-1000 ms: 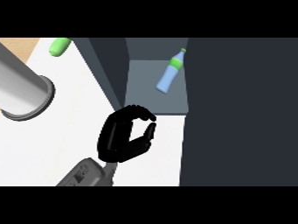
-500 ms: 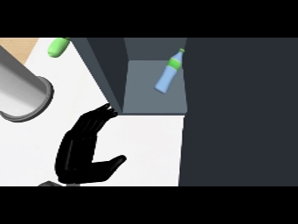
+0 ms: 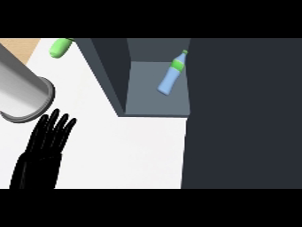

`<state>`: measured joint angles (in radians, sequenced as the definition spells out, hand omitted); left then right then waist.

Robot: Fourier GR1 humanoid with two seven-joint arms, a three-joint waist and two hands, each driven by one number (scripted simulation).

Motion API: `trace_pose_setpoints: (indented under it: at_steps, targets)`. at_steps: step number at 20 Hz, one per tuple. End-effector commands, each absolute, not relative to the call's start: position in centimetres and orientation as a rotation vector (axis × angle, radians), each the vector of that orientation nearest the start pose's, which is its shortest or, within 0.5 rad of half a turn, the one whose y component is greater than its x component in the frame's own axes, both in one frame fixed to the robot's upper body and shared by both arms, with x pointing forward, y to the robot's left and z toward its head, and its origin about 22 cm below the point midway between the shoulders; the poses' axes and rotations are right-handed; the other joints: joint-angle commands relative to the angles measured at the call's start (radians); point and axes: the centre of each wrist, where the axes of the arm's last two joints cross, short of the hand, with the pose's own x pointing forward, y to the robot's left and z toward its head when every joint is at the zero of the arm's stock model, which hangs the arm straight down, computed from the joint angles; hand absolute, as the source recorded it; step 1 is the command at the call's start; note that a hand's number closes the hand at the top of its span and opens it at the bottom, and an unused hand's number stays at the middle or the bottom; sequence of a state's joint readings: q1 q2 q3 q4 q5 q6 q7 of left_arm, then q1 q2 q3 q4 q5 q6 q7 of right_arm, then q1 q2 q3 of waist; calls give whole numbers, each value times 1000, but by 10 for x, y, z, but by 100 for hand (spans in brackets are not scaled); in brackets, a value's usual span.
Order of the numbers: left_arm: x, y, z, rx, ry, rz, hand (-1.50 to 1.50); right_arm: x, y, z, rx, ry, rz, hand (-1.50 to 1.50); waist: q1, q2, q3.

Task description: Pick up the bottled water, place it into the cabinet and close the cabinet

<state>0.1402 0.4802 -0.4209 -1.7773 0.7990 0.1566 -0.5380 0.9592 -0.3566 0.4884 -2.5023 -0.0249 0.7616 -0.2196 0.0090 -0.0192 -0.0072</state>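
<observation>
Left hand [image 3: 40,150]: you have its fingers [image 3: 56,128] straight and slightly spread, holding nothing, over the white bench [image 3: 133,150] at lower left.
Bottled water [image 3: 171,75]: lying tilted on the floor of the cabinet [image 3: 110,75], green cap uppermost in view (well apart from your hand).
Cabinet: open, its inside in plain sight.
Grey cylinder [image 3: 13,88]: just beyond your fingertips.

Bottled water [image 3: 171,76] inside cabinet [image 3: 154,108], counter [image 3: 133,150] in front.
</observation>
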Motion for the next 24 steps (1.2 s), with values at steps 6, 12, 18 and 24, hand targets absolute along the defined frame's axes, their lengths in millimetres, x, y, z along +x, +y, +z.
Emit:
trace_pose_setpoints:
  at_steps: [6, 12, 18, 24]
  targets:
    - [174, 282, 36, -446, -1853, 237, -150, 33, -198, 164, 851, -1648, 915, 150, 29, 5, -8]
    - [163, 298, 42, -449, -1867, 244, -150, 30, -176, 146, 1015, -1653, 657, 150, 63, 14, -7]
    - [161, 312, 49, -498, -1856, 177, -150, 38, -172, 139, 1010, -1633, 700, 150, 120, 32, -8]
    - [155, 320, 48, -531, -1843, 145, -150, 46, -171, 135, 975, -1616, 735, 150, 170, 41, -11]
